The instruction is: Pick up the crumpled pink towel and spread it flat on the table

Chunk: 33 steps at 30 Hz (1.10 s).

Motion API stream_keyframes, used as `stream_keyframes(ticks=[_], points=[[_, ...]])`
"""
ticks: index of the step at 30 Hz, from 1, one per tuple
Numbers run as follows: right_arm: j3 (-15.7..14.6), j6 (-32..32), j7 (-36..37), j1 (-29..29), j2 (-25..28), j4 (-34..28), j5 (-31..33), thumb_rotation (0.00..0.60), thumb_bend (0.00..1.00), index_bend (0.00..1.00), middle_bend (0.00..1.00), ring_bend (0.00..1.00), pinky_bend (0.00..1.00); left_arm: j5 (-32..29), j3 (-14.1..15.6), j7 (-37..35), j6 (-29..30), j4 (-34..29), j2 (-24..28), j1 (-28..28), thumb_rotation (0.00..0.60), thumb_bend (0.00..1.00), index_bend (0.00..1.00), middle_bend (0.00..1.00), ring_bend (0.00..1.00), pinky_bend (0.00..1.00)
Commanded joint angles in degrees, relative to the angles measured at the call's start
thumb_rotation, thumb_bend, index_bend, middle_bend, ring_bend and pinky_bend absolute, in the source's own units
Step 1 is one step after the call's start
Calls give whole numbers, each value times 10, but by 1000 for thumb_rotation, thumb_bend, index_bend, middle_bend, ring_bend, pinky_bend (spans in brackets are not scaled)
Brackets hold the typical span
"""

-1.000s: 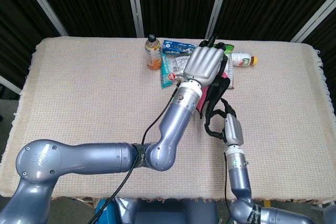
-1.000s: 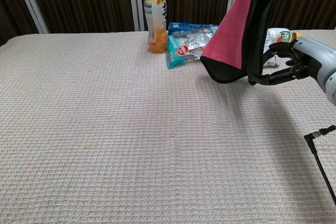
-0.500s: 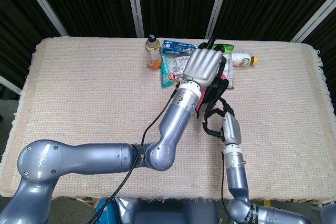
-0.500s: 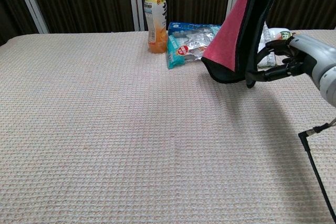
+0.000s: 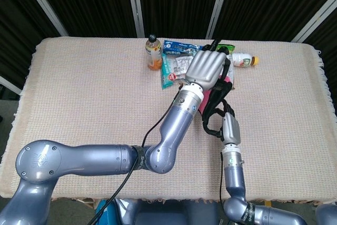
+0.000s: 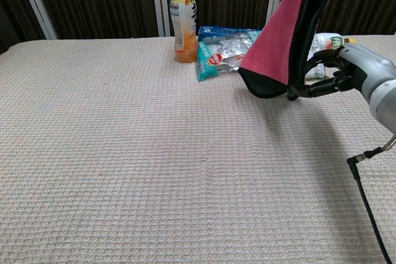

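Note:
The pink towel (image 6: 276, 40) with black trim hangs in the air over the back right of the table, its top running out of the chest view. My left hand (image 5: 207, 68) grips its upper part from above; in the head view this hand covers most of the towel (image 5: 205, 98). My right hand (image 6: 339, 71) is at the towel's lower right edge. Its dark fingertips (image 6: 292, 94) touch the black trim, with the upper and lower fingers still apart. In the head view the right hand (image 5: 217, 120) sits just below the left one.
An orange drink bottle (image 6: 182, 20) stands at the back, with a blue snack bag (image 6: 221, 44) beside it. A small white bottle (image 6: 331, 41) lies behind my right hand. A thin black cable (image 6: 368, 196) runs under my right forearm. Woven cloth (image 6: 124, 153) covers the table.
My right hand has moved slightly left, and its fingertips are still at the towel's lower black edge. The left hand and towel shifted slightly right.

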Motion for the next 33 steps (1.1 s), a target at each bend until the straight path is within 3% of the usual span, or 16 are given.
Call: stream_keyframes(ticks=[1,8,22,33], points=[[2,2,-1,0,-3,3,0,600,308,538,102,5,0,-1,1,0,0,-1,2,1,600,402,696,208,42,157],[2,3,1,-2,-7,8,0,600,394,607,143,35,10,-4,3,-1,-1,-4,3,3,600,403,696,208,42,157],[-2,-1,7,-9,-4,18,-10,600,444,764,239,113,26,-5,5,-2,0,-8,6,4,600,403,702,208,42,157],[-6,-12,14,-12,0,22,-15,600,757,798,250,123,26,-6,10,-4,0,-12,11,11,600,403,704,208,42,157]])
